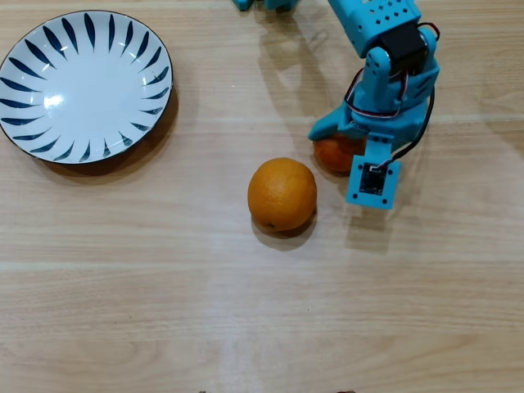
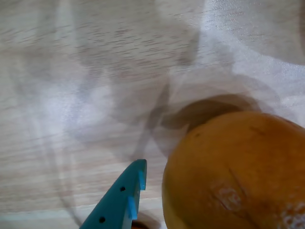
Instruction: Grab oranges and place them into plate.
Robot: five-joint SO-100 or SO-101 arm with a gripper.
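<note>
**Two oranges visible, plate empty**

Near the wooden table's far-left corner sat the plate. Mid-table lay the large orange; just right, the gripper covered a smaller orange. Its grip on the fruit couldn't be judged. No writing was legible.

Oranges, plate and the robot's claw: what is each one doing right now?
Big orange: loose on the table, nothing touching it.
Small orange: on the table, partly hidden under the gripper.
Plate: empty, right way up.
Gripper: down around the small orange; part open.
</note>
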